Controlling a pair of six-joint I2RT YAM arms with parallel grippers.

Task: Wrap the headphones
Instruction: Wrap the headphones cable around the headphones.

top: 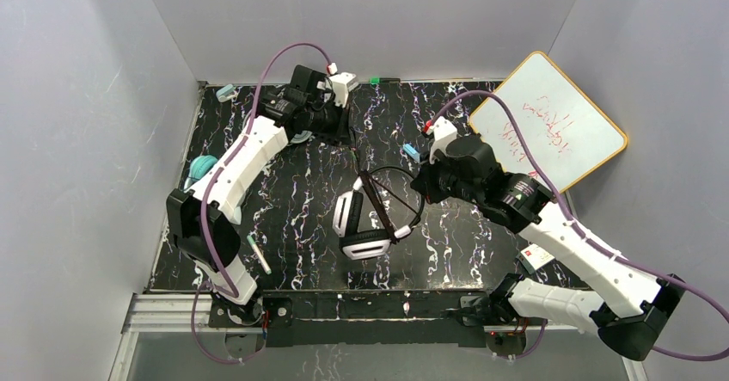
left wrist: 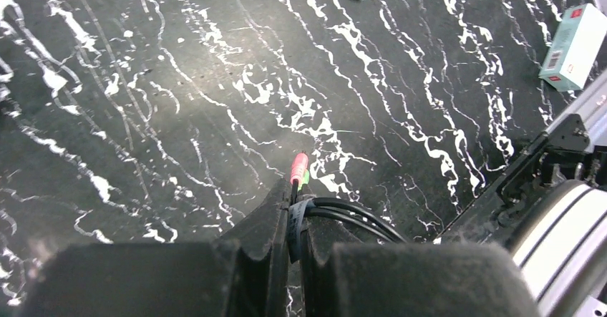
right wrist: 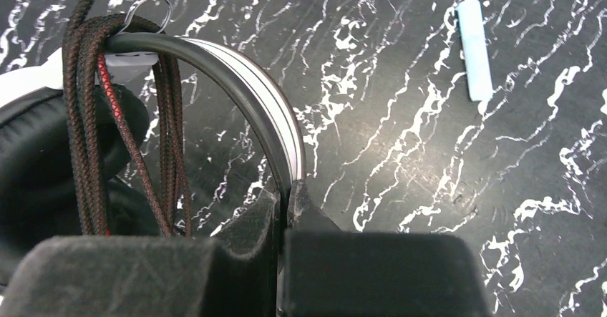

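The black-and-white headphones (top: 350, 213) hang in the air above mid-table with the cups toward the front. My right gripper (top: 419, 193) is shut on their headband (right wrist: 243, 81), fingers (right wrist: 286, 188) pinching the thin band edge-on. A dark braided cable (right wrist: 93, 116) hangs in several loops over the band beside a black ear pad (right wrist: 36, 159). From there the cable runs back to my left gripper (top: 346, 136), which is shut (left wrist: 295, 188) on its plug end. The pink and green plugs (left wrist: 298, 168) poke out past the fingertips. A teal cup of another headset (top: 203, 168) shows behind the left arm.
A whiteboard (top: 550, 127) leans at the back right. A pale blue stick (top: 411, 150) (right wrist: 474, 49) lies near the right gripper. A green marker (top: 375, 80) sits at the back edge, a pen (top: 258, 255) front left and a small box (top: 540, 258) front right.
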